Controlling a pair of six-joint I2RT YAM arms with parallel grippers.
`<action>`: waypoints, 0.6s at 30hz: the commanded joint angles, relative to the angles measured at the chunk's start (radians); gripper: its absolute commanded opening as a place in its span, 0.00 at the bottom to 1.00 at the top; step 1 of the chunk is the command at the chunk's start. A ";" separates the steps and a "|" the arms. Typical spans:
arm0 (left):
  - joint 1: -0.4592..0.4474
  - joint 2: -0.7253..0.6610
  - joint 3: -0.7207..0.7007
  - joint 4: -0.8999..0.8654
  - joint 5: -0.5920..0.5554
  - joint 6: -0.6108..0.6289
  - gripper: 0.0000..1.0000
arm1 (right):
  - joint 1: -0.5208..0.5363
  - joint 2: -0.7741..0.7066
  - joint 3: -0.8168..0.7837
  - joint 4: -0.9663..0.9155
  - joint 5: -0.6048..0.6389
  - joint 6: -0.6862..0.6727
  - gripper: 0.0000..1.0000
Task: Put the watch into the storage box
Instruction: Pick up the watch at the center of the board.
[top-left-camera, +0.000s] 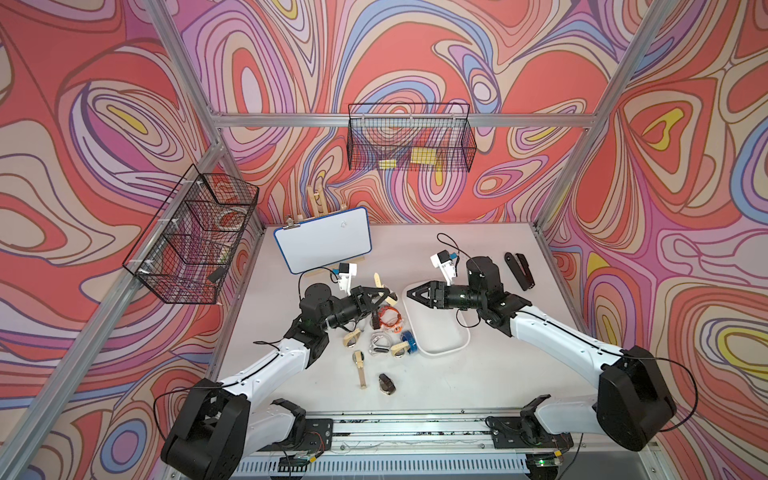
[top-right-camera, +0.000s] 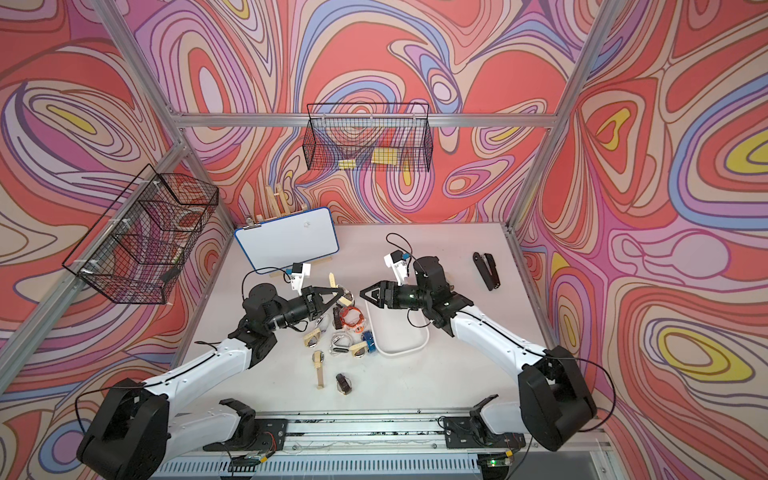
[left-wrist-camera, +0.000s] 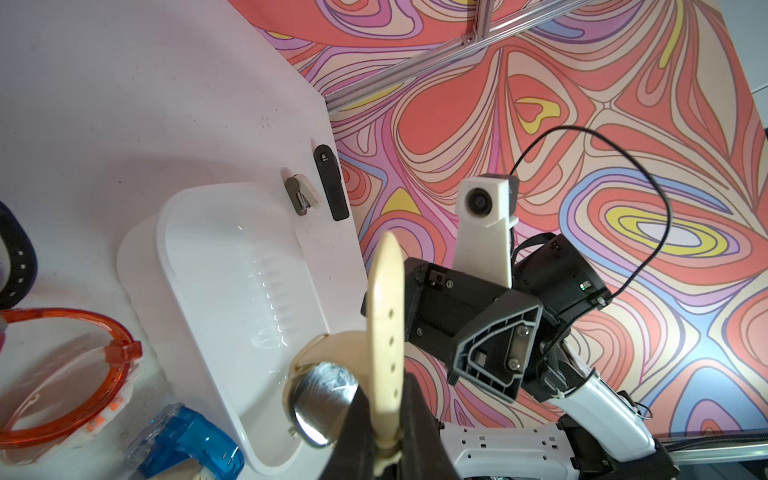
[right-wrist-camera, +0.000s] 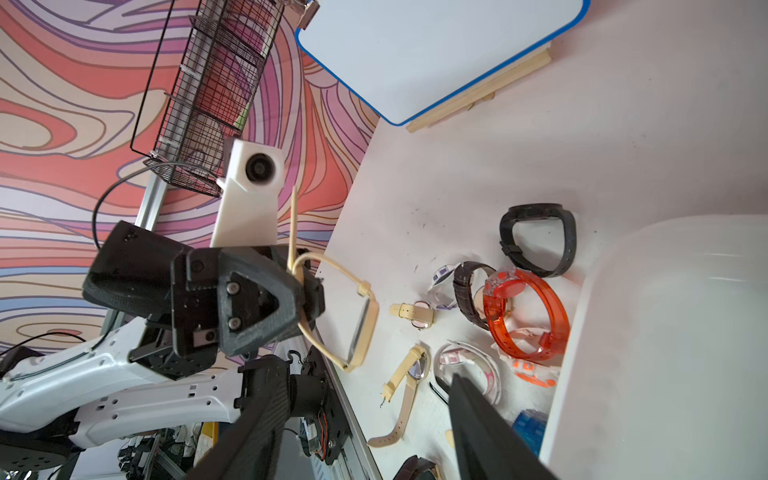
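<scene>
Mid-surface, toward the far edge: left gripper (top-left-camera: 384, 294) clamped on the strap of a cream watch (left-wrist-camera: 386, 324). The watch hangs clear of the table (top-left-camera: 457, 386), its metal case tilted and one strap end sticking up. It sits just beside the far left corner of the storage box (top-left-camera: 440, 352), not inside it.

Right gripper (top-left-camera: 411, 293) hovers over the far end of the box with its jaws apart and nothing between them. It points at the left gripper, close but not touching.

Surface: plain white, scuffed with small dark marks. The storage box lies right of centre, angled, and white too.
- Left of the box is a loose heap of watches, among them an orange translucent watch (top-left-camera: 390, 318) and a blue watch (top-left-camera: 409, 340) touching the box's left wall.
- Nearer the front edge are a tan-strapped watch (top-left-camera: 360, 368), laid out straight, and a dark brown watch (top-left-camera: 386, 384).
- At the far left corner a whiteboard (top-left-camera: 322, 245) with blue trim leans on a wooden easel.
- Near the right edge, far end, is a black stapler (top-left-camera: 519, 270).

Room: walls on three sides are covered in swirling red, pink, lilac, blue and yellow bands, and aluminium framing runs up the corners. A black wire basket (top-left-camera: 191, 245) hangs on the left wall. A second wire basket (top-left-camera: 409, 143) on the back wall holds yellow pieces. Both arm bases stand on a metal rail (top-left-camera: 415, 424) along the front edge.
</scene>
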 joint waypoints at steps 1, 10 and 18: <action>-0.008 -0.019 -0.009 0.044 0.016 0.048 0.09 | 0.010 0.043 0.031 -0.014 -0.025 0.028 0.63; -0.019 -0.018 -0.014 0.042 0.001 0.081 0.08 | 0.056 0.138 0.067 -0.037 -0.031 0.039 0.55; -0.028 -0.018 -0.013 0.030 -0.002 0.106 0.07 | 0.083 0.175 0.092 -0.023 -0.022 0.048 0.52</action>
